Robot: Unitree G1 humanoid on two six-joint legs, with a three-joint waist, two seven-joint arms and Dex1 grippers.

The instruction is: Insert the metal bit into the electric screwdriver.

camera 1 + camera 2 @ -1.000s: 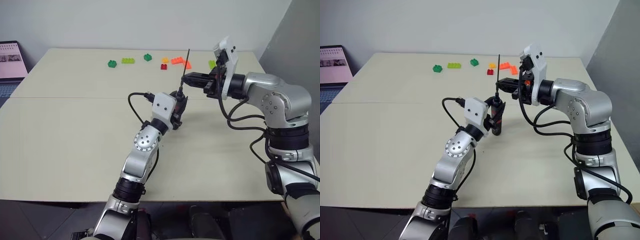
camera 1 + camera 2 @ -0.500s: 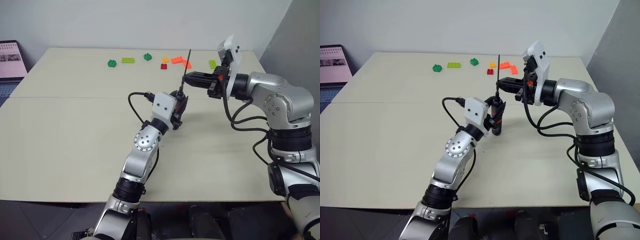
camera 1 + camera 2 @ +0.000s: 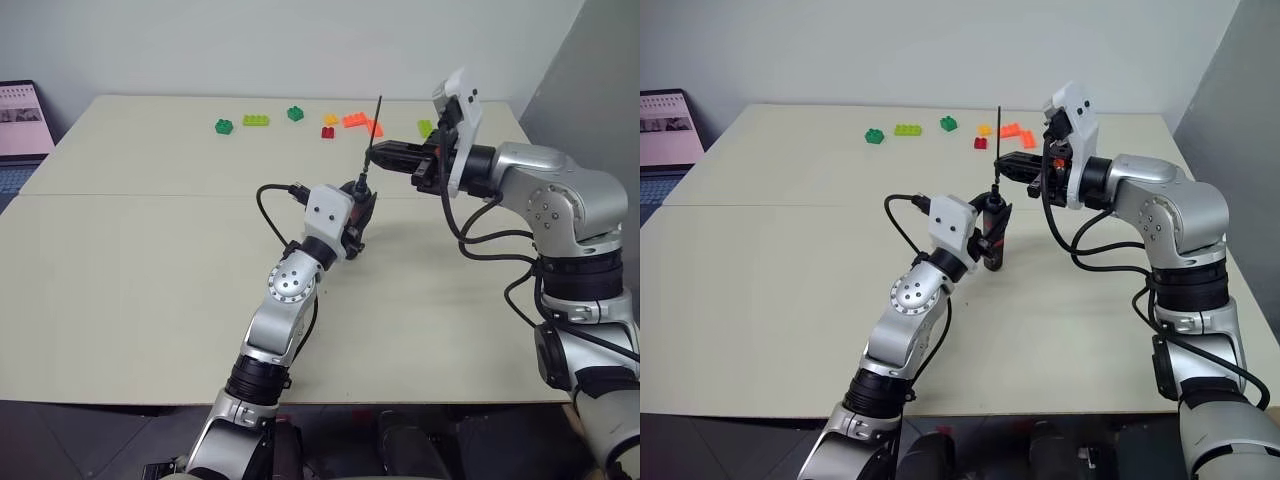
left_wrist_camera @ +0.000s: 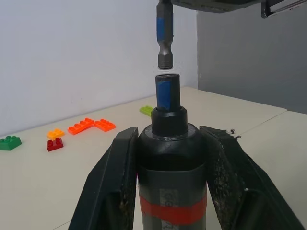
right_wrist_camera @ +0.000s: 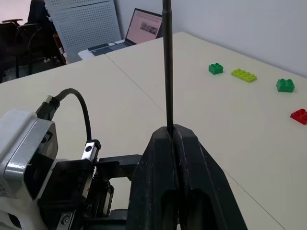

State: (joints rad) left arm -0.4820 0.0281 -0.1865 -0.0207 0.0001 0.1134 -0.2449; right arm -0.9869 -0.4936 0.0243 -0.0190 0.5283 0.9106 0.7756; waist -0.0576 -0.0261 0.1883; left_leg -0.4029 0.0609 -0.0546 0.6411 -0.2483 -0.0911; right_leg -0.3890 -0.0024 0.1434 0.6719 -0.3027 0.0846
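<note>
Black fingers of the left gripper (image 4: 172, 191) were clamped on the body of the electric screwdriver (image 4: 171, 177), one finger pressed to each side just above the red band. It held the tool upright with its open socket turned upward, most likely so the bit could be fed straight down into it.

Above the screwdriver's socket, with a small gap between them, hung the hex end of the metal bit (image 4: 164, 40). The two looked nearly in line, the bit perhaps set slightly to one side of the socket's centre, and not yet entered.

The right gripper (image 3: 372, 157) was shut on the metal bit, its two fingers pressed together and pinching the rod low down, so the thin shaft (image 5: 167, 62) stood up well above the fingers while only the short hex end showed below them. That grip probably kept the working end steady and close to the socket. The right gripper reached in from the side, level above the screwdriver, so the left gripper was not in its way.

Beyond the screwdriver, on the far part of the pale table (image 3: 130, 270), lay a loose row of toy bricks: green ones (image 3: 256, 122), a red one (image 3: 327, 133) and orange ones (image 3: 354, 121), all well apart from the tool. A laptop (image 3: 22, 120) sat off the table's far left edge.

The insertion itself appeared still to be done.
</note>
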